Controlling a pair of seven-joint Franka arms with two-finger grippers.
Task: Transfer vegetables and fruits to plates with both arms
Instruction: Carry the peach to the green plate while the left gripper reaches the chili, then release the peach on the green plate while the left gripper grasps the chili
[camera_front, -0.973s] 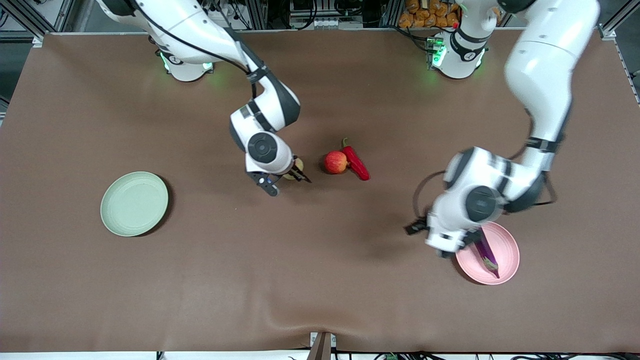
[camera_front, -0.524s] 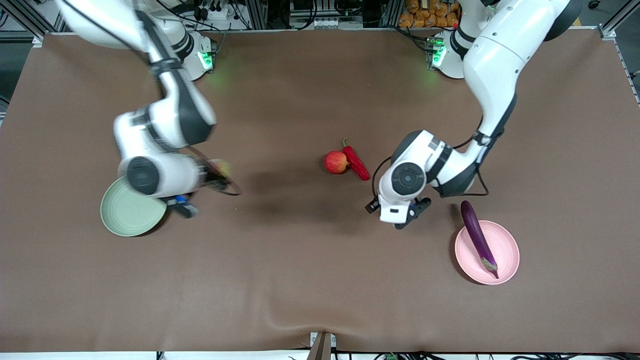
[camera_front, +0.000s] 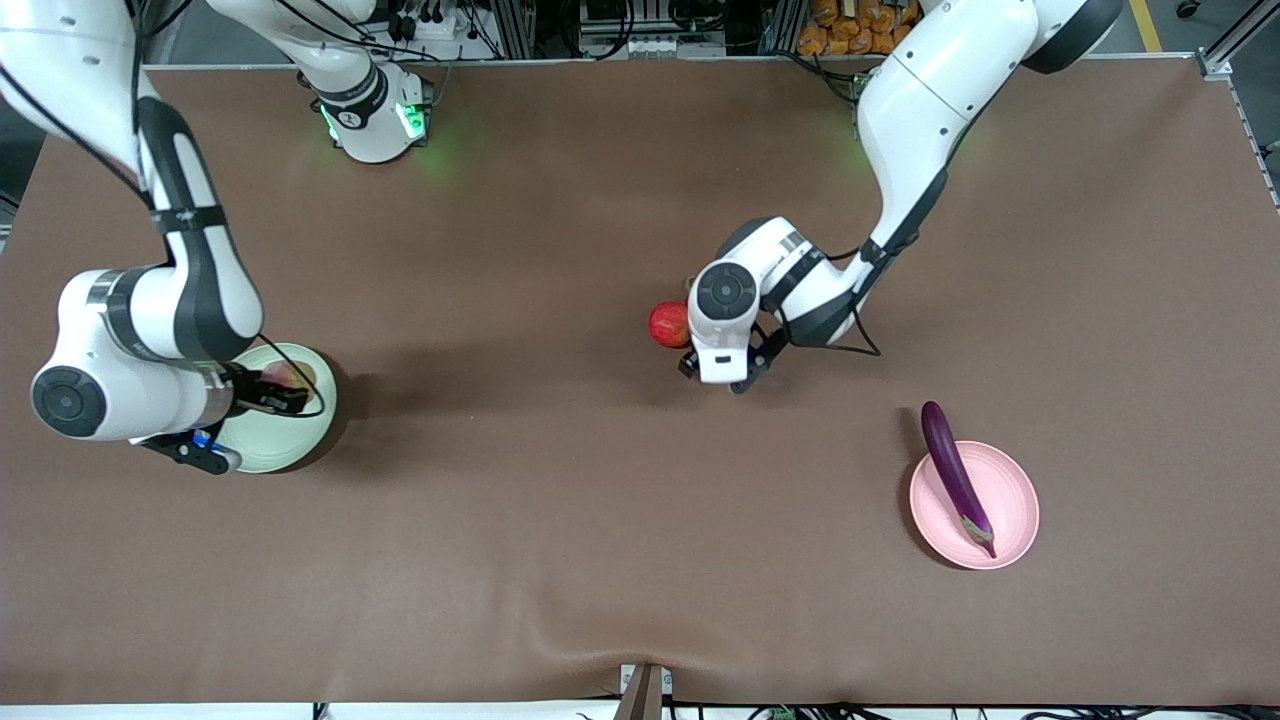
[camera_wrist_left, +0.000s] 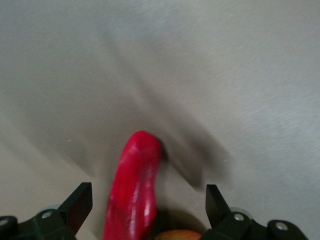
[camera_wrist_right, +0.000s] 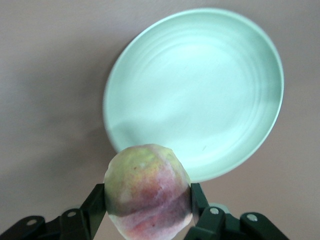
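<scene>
Pinching the green-yellow fruit (camera_wrist_right: 147, 192) between its fingers, the right gripper (camera_front: 285, 392) is hanging over the pale green plate (camera_front: 300, 440) toward the right arm's end of the table. Spread wide, the left gripper (camera_wrist_left: 149, 210) is hovering over the red chili pepper (camera_wrist_left: 134, 192), which is lying just beside the red apple (camera_front: 668, 324) mid-table. Toward the left arm's end, the purple eggplant (camera_front: 955, 476) is lying across the pale pink plate (camera_front: 1015, 505), one end overhanging the rim.
</scene>
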